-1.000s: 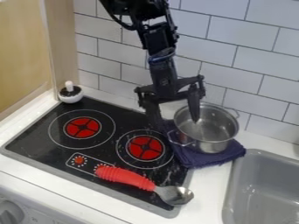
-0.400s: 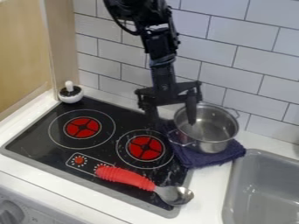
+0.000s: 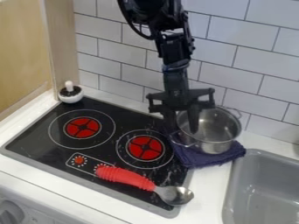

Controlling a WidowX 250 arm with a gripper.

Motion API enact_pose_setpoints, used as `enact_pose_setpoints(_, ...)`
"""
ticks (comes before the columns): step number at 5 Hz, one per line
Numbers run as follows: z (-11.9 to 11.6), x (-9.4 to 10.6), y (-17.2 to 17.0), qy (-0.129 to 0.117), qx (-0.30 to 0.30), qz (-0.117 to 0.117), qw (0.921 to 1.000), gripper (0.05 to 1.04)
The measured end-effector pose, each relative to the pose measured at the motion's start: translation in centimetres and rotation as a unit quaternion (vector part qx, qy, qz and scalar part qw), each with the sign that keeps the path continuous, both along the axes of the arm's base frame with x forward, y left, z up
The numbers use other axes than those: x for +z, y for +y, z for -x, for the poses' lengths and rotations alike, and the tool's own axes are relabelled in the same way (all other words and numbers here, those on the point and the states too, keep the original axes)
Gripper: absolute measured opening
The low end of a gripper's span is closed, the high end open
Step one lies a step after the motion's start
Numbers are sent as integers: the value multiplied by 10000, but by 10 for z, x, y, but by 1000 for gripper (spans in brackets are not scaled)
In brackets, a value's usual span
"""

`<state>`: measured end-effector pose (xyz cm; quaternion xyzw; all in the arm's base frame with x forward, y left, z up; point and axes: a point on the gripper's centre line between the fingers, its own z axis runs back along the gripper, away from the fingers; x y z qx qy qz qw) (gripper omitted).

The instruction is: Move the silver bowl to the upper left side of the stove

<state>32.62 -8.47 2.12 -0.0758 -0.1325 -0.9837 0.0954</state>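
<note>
Evidently straddled, not secured: silver bowl beside the stove

Silver bowl (image 3: 219, 142): upright on the folded navy cloth (image 3: 219, 159), beneath the jaws and mostly to their right in the view. Its near-left rim runs between them, one finger inside the bowl, the other outside. A side handle (image 3: 186, 143) sits just below the jaws.

Jaws: parted to a modest gap, pointing down. No firm clamp is evident; contact with the wall cannot be confirmed.

Risks, as judged: closing off-centre on the thin wall could push the bowl sideways or tip it. A one-sided grip on smooth metal may let it swing or slip during a lift. The handle or cloth could snag, dragging the cloth along.

Destination: the upper left burner (image 3: 82, 127) of the stove (image 3: 125, 117), well to the left of the jaws. The red-handled spoon (image 3: 125, 176) lies below and left of them; a low carry could strike it.
</note>
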Motion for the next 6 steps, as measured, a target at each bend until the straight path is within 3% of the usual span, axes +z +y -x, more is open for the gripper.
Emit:
enact_pose_setpoints(1, 0, 0, 1, 12, -100, -57, 9999, 137)
enact_pose_setpoints(2, 0, 1, 3, 7, -166, -99, 9998, 65)
enact_pose_setpoints(3, 1, 1, 3, 45, -204, -99, 9997, 61)
enact_pose_setpoints(5, 8, 28, 12, -167, -10, -19, 9999, 59)
enact_pose_setpoints(6, 17, 39, 36, -181, 336, 46, 9993, 59)
